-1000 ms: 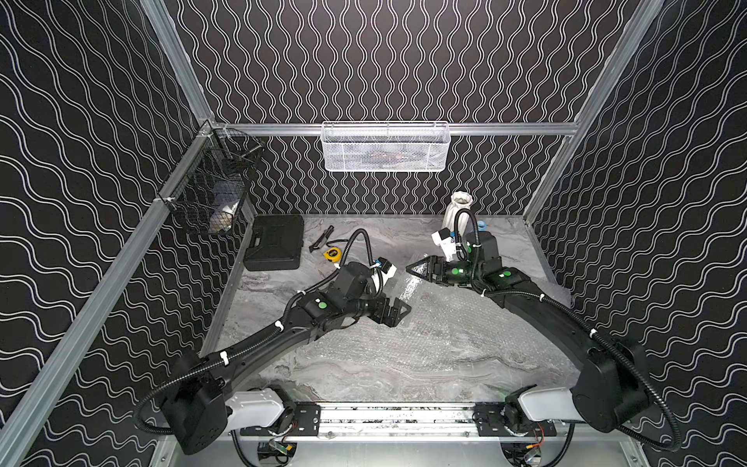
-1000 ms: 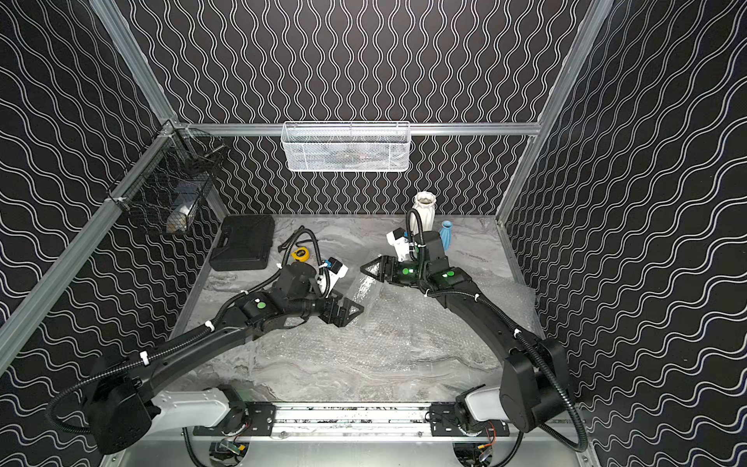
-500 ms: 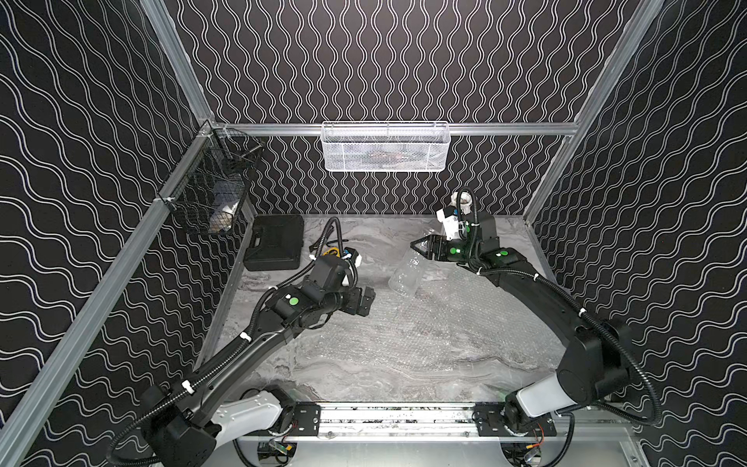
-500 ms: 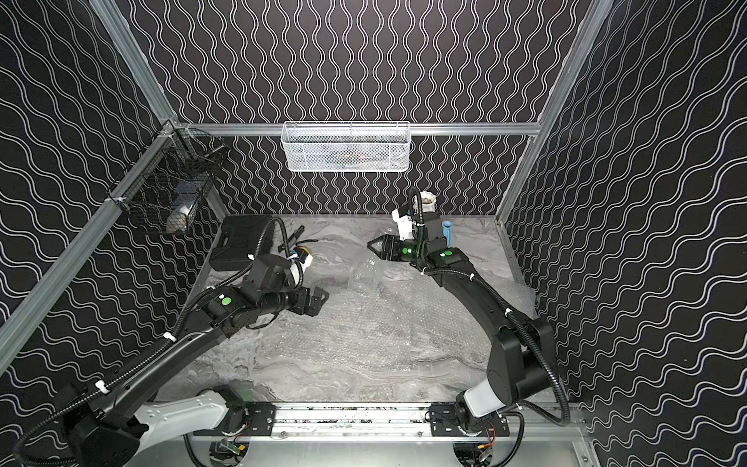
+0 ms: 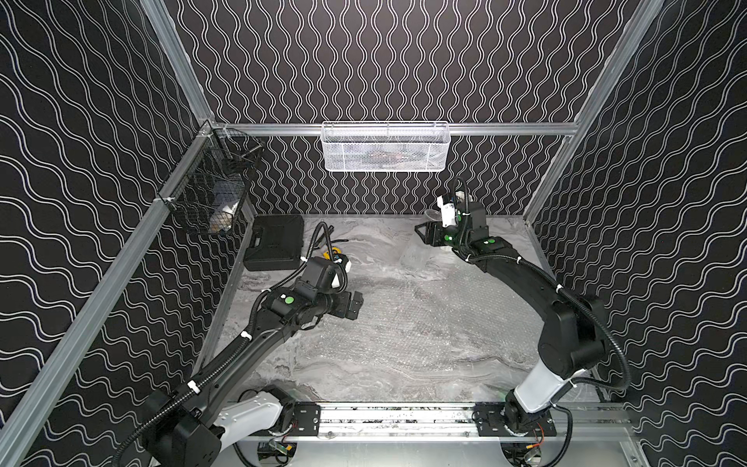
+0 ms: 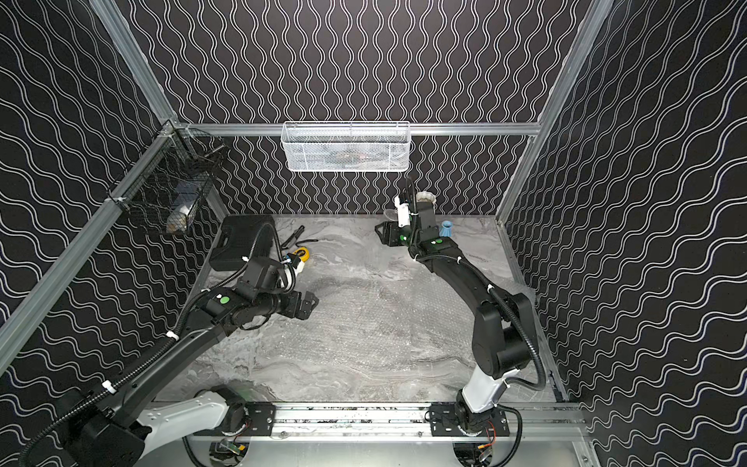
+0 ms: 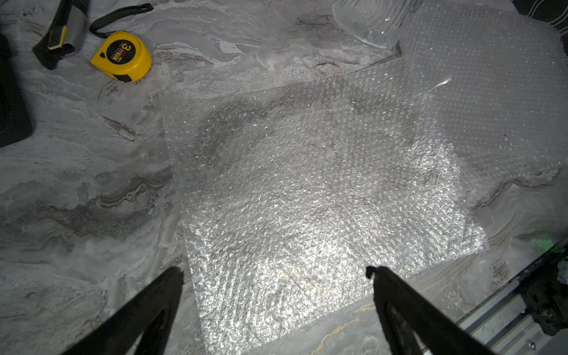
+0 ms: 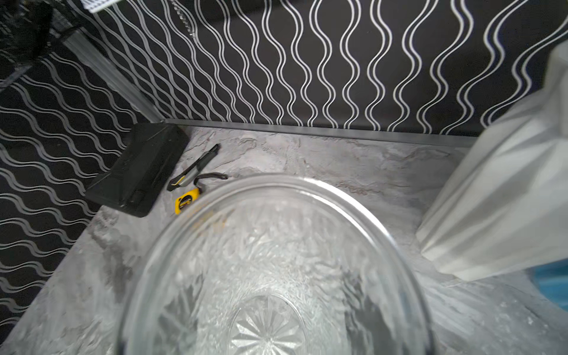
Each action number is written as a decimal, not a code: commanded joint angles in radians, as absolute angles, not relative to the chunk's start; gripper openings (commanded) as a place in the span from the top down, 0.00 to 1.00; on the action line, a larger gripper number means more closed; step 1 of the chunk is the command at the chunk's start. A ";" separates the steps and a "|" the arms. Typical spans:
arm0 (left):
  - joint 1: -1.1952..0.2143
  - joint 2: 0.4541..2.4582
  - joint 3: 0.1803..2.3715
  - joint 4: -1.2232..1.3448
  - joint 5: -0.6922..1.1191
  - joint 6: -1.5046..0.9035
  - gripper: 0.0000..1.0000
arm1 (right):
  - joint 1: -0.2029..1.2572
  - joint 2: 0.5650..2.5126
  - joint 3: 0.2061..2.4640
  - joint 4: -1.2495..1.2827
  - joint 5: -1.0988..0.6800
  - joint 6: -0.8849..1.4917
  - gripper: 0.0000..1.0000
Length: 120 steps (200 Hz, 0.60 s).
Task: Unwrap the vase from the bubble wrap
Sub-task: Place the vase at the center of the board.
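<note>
The bubble wrap [image 7: 307, 184] is lying flat and spread out, stretching from beneath the left gripper [image 7: 273, 270], which is hanging wide apart and empty, toward the right gripper [image 5: 420, 235]. That one is pinching the clear vase [image 8: 270, 261], which is being carried through the air near upright, mouth up, past the wrap's far edge.
</note>
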State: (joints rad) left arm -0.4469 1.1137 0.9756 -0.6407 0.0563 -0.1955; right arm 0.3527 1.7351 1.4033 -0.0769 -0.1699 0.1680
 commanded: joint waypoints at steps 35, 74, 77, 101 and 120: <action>-0.439 1.109 0.965 -0.645 0.056 -0.161 0.00 | 0.354 1.856 1.487 0.109 0.010 0.072 0.46; -0.436 1.115 0.968 -0.651 0.045 -0.158 0.00 | 0.353 1.933 1.517 0.176 0.097 0.029 0.46; -0.436 1.114 0.968 -0.652 0.046 -0.158 0.00 | 0.353 1.938 1.520 0.181 0.103 0.025 0.46; -0.437 1.092 0.956 -0.638 0.048 -0.156 0.00 | 0.354 1.983 1.556 0.195 0.131 0.009 0.46; -0.437 1.087 0.951 -0.637 0.049 -0.157 0.00 | 0.355 2.016 1.586 0.195 0.146 -0.003 0.46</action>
